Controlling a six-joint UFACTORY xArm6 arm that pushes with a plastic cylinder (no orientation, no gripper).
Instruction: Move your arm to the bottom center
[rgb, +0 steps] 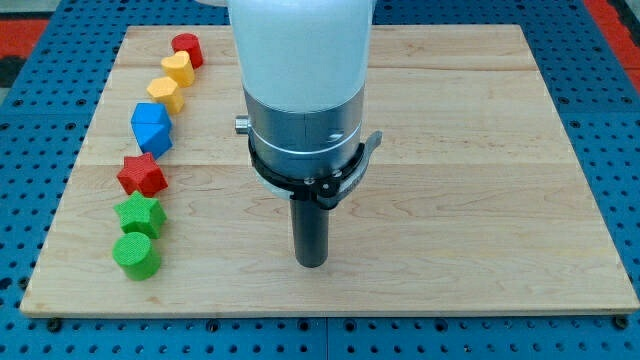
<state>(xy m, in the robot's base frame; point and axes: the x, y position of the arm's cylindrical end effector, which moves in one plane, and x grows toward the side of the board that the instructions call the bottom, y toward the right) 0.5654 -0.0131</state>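
My tip (311, 263) rests on the wooden tabletop (480, 180), near its bottom edge at centre. No claw is fitted, so no jaw state applies. Well left of my tip, a column runs top to bottom: red block (187, 49), yellow heart (177, 67), yellow block (165, 92), two blue blocks (152, 127), red star (142, 176), green star (139, 214), green cylinder (136, 255).

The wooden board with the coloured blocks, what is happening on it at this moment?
A single robot arm with a dark rod stands over the wooden board. My tip rests near the view's bottom centre and touches no block. All the blocks sit in a curved line along the view's left: a red block at the top, then a yellow heart, a yellow block, two blue blocks, a red star, a green star and a green cylinder. The tip stands well to the right of them.
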